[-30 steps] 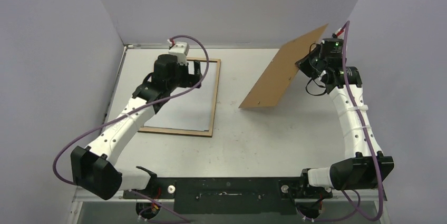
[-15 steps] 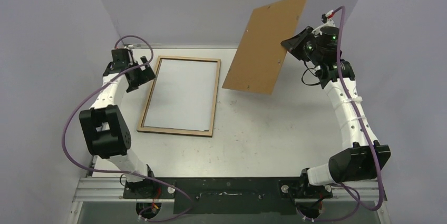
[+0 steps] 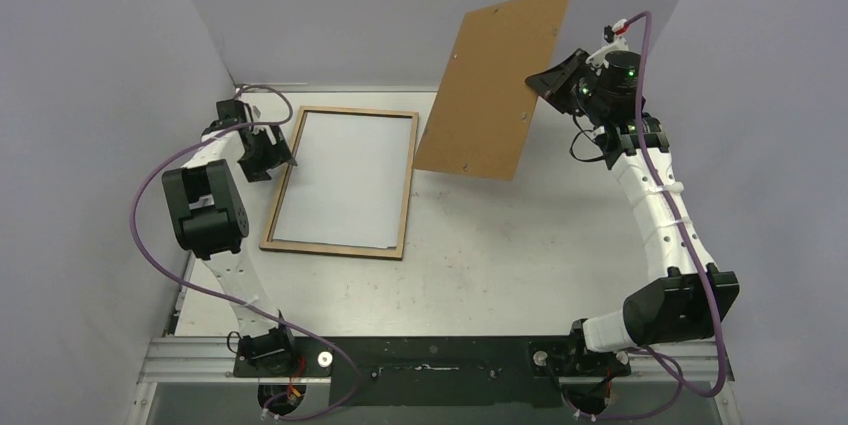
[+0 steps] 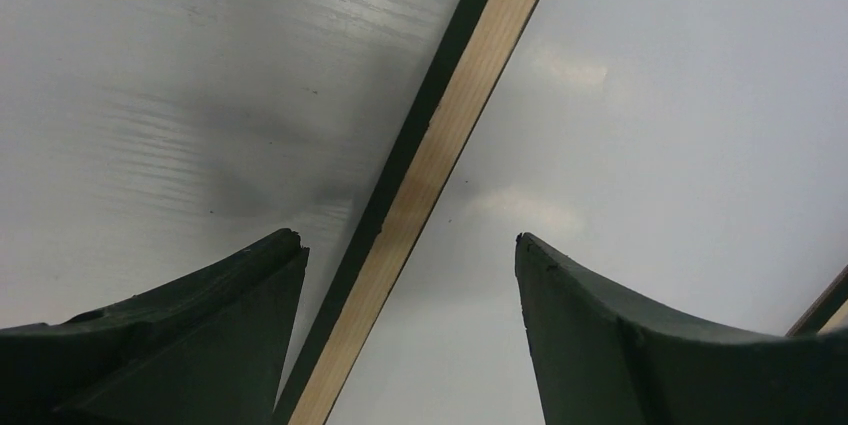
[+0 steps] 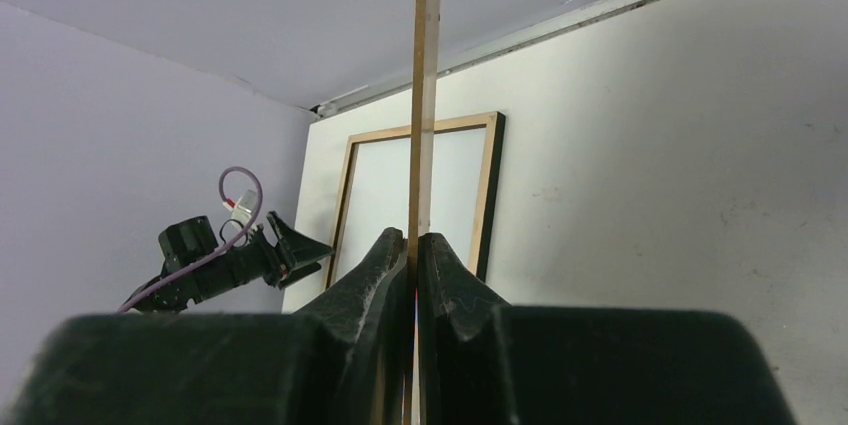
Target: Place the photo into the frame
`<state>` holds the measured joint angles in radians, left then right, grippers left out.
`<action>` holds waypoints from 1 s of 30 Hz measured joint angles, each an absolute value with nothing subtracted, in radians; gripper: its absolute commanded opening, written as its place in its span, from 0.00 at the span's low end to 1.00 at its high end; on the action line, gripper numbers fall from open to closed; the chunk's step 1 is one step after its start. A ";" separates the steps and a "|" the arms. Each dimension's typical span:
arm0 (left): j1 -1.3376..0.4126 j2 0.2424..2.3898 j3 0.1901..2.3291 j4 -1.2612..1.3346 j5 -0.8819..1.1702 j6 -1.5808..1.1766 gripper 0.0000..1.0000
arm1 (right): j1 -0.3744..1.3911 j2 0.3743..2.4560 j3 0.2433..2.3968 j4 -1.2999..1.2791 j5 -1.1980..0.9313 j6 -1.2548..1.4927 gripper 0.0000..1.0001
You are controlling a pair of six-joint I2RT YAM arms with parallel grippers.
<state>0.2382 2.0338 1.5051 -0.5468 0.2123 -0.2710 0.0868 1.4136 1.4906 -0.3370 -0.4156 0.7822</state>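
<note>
Backing board [image 3: 492,90] risen higher, pinched by right gripper [image 5: 412,240]; left gripper [image 4: 405,245] gapes over wood-backed frame [image 4: 450,135]

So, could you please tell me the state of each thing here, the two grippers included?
frame: lying flat on the table, wooden back up.
photo: flat inside the frame's rim, white side up, picture not visible.
backing board: held in the air, tilted, clamped at one edge.
left gripper: open, fingers astride the frame's rim.
right gripper: shut on the backing board.
</note>
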 measured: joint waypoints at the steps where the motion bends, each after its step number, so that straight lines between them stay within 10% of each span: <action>1: 0.239 2.040 1.506 -0.547 0.209 -0.267 0.74 | 0.087 1.412 1.489 -0.337 -0.417 0.783 0.00; 30: 0.181 2.115 1.539 -0.508 0.413 -0.278 0.40 | 0.194 1.420 1.434 -0.216 -0.523 0.873 0.00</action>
